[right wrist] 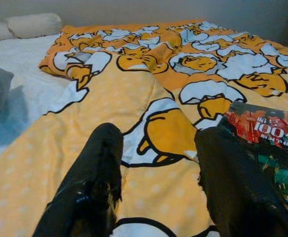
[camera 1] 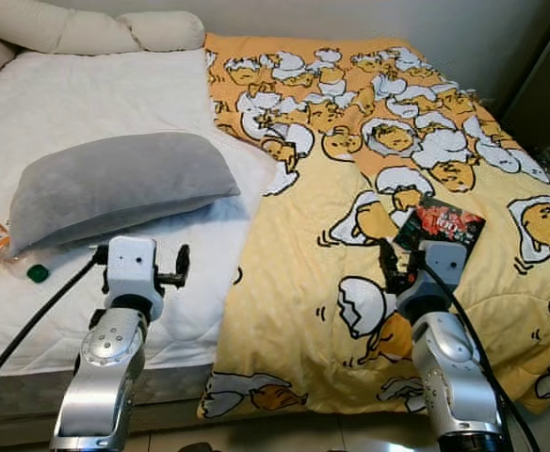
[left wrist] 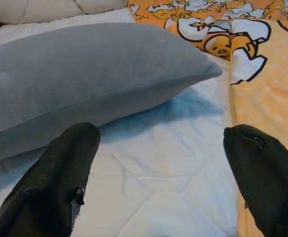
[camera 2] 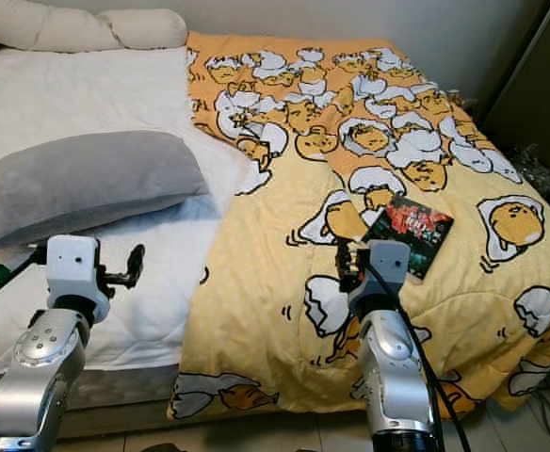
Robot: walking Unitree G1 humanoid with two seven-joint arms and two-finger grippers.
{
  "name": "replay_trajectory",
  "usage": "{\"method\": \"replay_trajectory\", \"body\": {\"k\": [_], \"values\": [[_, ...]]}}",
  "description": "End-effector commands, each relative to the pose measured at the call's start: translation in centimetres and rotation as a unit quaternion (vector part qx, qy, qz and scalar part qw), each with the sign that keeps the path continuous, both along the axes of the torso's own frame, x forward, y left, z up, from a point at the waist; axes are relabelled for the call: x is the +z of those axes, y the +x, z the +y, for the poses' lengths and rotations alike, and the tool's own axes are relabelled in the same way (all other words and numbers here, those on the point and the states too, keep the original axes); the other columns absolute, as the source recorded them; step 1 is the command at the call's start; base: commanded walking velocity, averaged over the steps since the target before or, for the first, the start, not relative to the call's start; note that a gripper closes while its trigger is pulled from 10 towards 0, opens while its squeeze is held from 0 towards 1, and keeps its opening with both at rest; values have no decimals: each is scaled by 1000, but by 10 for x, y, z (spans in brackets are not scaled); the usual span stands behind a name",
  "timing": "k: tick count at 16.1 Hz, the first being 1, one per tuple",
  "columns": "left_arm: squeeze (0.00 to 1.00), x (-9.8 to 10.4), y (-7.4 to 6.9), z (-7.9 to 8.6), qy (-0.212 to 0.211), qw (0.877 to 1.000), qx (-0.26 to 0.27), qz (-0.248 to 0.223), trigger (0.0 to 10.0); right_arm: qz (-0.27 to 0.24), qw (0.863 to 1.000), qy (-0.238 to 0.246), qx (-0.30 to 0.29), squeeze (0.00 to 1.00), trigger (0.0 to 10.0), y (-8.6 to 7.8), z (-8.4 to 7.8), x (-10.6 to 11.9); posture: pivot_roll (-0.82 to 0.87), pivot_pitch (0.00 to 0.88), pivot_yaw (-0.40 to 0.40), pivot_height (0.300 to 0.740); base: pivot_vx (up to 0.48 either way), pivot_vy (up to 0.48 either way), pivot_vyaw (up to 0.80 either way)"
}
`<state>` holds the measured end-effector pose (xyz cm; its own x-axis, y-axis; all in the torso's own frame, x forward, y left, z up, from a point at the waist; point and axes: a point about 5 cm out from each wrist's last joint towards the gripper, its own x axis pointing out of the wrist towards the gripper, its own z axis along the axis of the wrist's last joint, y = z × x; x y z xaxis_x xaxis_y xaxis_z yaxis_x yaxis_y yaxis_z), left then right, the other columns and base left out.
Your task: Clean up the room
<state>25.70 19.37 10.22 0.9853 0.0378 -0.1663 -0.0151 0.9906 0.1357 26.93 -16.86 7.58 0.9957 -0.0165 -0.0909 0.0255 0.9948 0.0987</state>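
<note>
Book [camera 1: 439, 226] lies flat on yellow blanket [camera 1: 294, 311], just beside right gripper [right wrist: 156, 163], jaws spread. Left gripper [left wrist: 159, 163] hovers over white mattress [camera 1: 115, 85] before grey pillow [camera 1: 115, 184], jaws spread.

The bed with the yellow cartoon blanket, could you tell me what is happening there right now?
The humanoid robot stands at the bedside with both arms raised over the mattress. Its right gripper, jaws open, sits just beside a dark, red-printed book lying on the yellow egg-patterned blanket. Its left gripper, also open, hovers over the white sheet near a grey pillow. Nothing is held yet.
</note>
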Motion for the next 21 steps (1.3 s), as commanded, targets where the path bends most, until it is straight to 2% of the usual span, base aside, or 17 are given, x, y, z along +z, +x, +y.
{"method": "replay_trajectory", "body": {"k": [1,3,4,6,8,10,11,15,21], "values": [[0,1,2,-1,-2,1000,-5,-4,10000,-15,1000,0,-9,545,10000,4,-1,4,0,0,-39,740,0,240,0],[0,2,3,-1,-3,1000,-5,-5,10000,-9,1000,-5,-11,565,10000,4,-2,4,-2,0,-37,740,0,304,0],[0,2,4,-3,-4,1000,-10,-6,10000,-5,1000,-15,-12,651,10000,5,-4,5,-4,0,-38,740,0,326,0],[0,2,5,-4,-4,1000,-11,-6,10000,3,1000,-2,2,1000,10000,6,-1,5,-8,0,-41,740,0,324,0],[0,2,7,-5,-6,1000,-13,-7,10000,-8,1000,14,19,1000,10000,7,2,8,-7,0,-45,740,0,326,0],[0,4,9,-5,-6,1000,-14,-10,10000,-26,999,-12,28,1000,10000,9,5,11,-6,0,-46,740,0,326,0],[0,4,9,-5,-6,1000,-14,-11,10000,-34,999,-1,23,1000,10000,10,6,13,-5,0,-45,740,0,322,0],[0,6,13,-5,-3,1000,-17,-16,10000,-31,999,-13,11,1000,10000,14,5,15,-3,0,-44,740,0,322,0],[0,7,14,-6,-1,1000,-22,-18,10000,-14,999,25,32,1000,10000,15,7,11,-3,0,-43,740,0,311,0]]}}
